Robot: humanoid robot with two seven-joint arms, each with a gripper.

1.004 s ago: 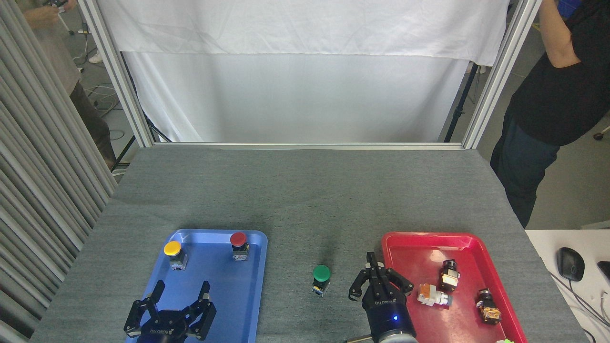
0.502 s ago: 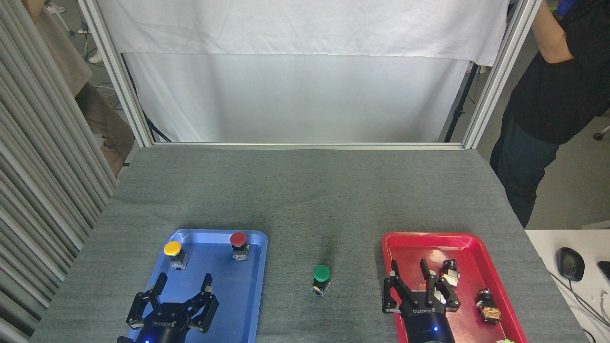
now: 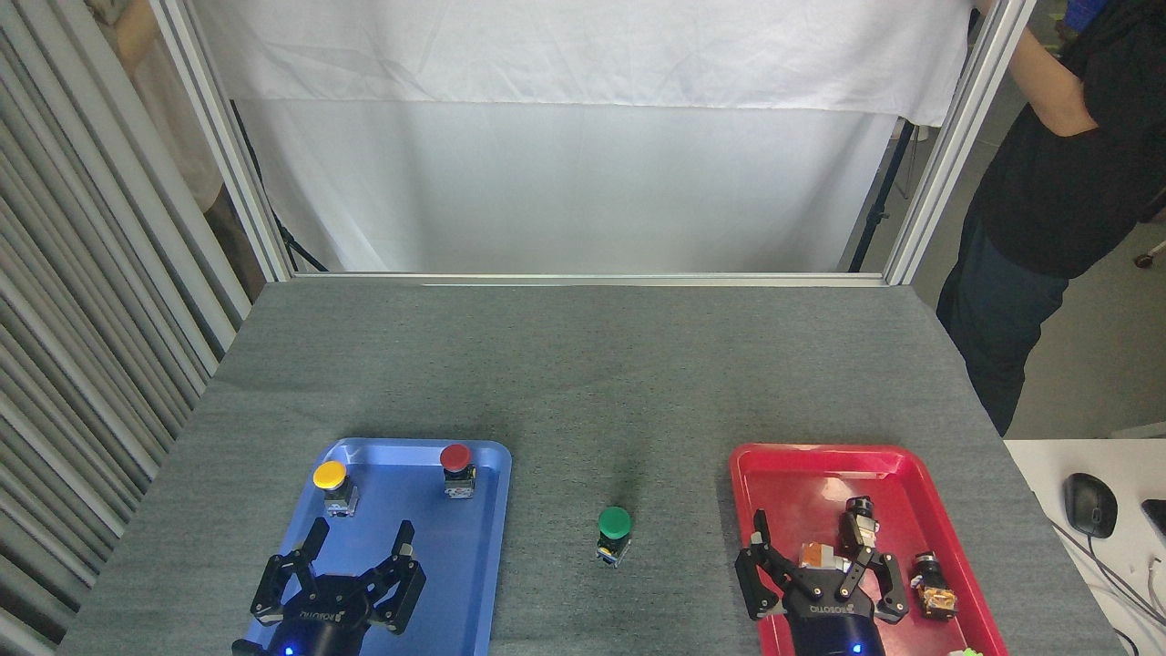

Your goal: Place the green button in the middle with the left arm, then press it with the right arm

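While both arms hang low at the near edge, these lines tell the scene, from the claws outward.

Right claw (image 3: 806, 533): fingers spread wide, holding nothing; it is now over the red tray. One second ago it stood pinched together just right of the green button; half a second ago it was already open over the tray's left part, and it has since gone a little more to the right.

Left claw (image 3: 360, 538): fingers spread wide, holding nothing, over the near part of the blue tray; it has shifted only a little to the right.

Green button (image 3: 614, 536): upright on the bare grey bench (image 3: 583, 364), between the two trays, touched by no claw; its place is the same as before.

Blue tray (image 3: 474, 547): carries the yellow button (image 3: 332, 486) and the red button (image 3: 457, 468), both upright near its far edge, not moved.

Red tray (image 3: 792, 465): holds several small loose switch parts (image 3: 933, 585), some partly hidden behind the right claw.

Person in black (image 3: 1048, 182): stands past the right corner of the bench.
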